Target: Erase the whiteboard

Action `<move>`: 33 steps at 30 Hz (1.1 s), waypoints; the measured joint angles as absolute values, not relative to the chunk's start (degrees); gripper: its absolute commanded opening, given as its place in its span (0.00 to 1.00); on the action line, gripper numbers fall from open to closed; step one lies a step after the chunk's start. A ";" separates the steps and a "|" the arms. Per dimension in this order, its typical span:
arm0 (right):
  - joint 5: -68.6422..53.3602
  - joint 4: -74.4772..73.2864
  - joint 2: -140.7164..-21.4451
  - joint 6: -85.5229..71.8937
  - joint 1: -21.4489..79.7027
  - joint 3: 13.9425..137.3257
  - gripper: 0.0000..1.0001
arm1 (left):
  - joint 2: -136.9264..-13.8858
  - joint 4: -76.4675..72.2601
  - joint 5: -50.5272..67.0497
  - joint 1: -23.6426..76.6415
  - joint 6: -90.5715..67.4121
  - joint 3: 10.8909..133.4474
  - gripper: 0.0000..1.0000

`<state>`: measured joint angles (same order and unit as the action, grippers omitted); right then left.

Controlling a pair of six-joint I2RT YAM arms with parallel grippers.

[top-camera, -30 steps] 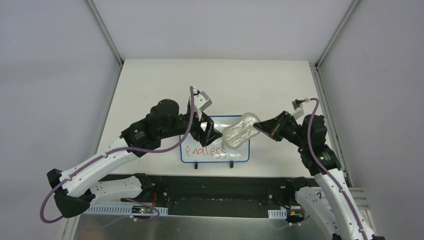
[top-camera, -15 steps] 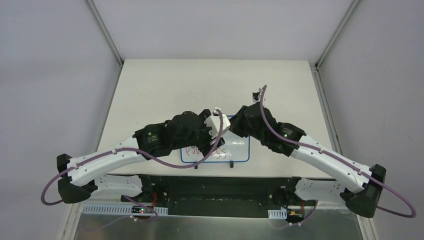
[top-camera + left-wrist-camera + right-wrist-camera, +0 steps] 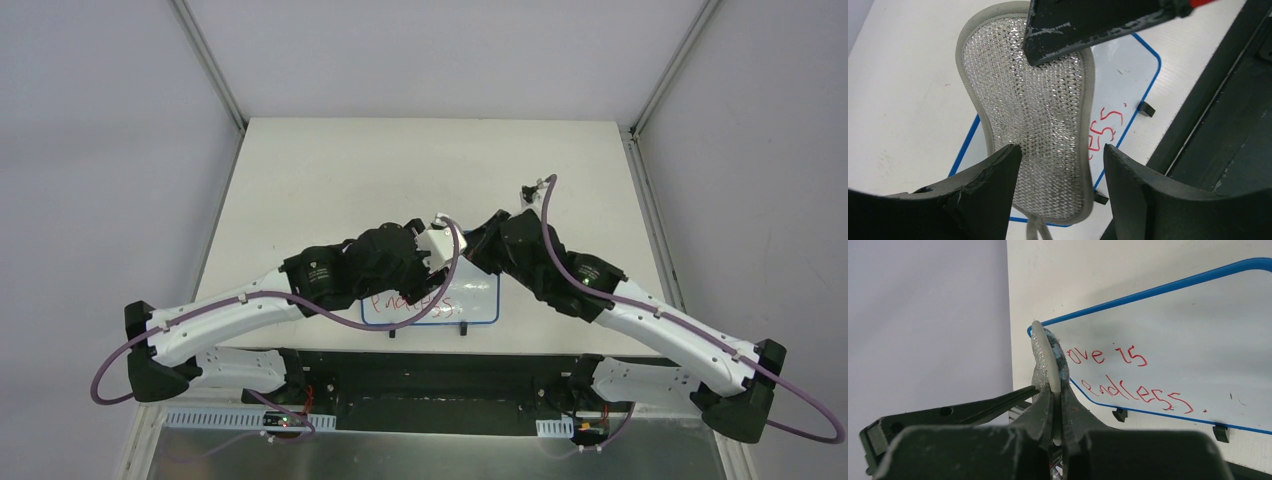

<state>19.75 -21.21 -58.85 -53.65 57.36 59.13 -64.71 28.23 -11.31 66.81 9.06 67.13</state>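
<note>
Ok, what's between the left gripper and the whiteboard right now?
The silver mesh pad, clamped by the right gripper, hangs between the open left gripper and the whiteboard. The left wrist view shows it.

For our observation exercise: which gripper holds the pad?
The right gripper: its fingers are shut on the edge of the pad. The left gripper is open, fingers spread, gripping nothing.

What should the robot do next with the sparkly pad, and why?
Probably hand the pad over to the left gripper, then sweep it across the red words. The right jaws pinch it on edge right beside the writing, and none of the writing is wiped yet.
</note>
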 measured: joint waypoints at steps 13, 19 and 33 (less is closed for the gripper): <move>19.70 -17.96 -59.37 -55.13 58.63 57.82 0.00 | -65.67 28.16 -17.30 66.83 9.06 67.13 0.54; 20.08 -16.49 -59.81 -55.37 59.09 57.80 0.00 | -65.89 28.18 -18.26 66.98 8.69 67.13 0.30; 21.19 -14.59 -56.07 -55.24 59.72 54.04 0.43 | -64.77 26.22 -18.33 67.55 9.02 66.39 0.00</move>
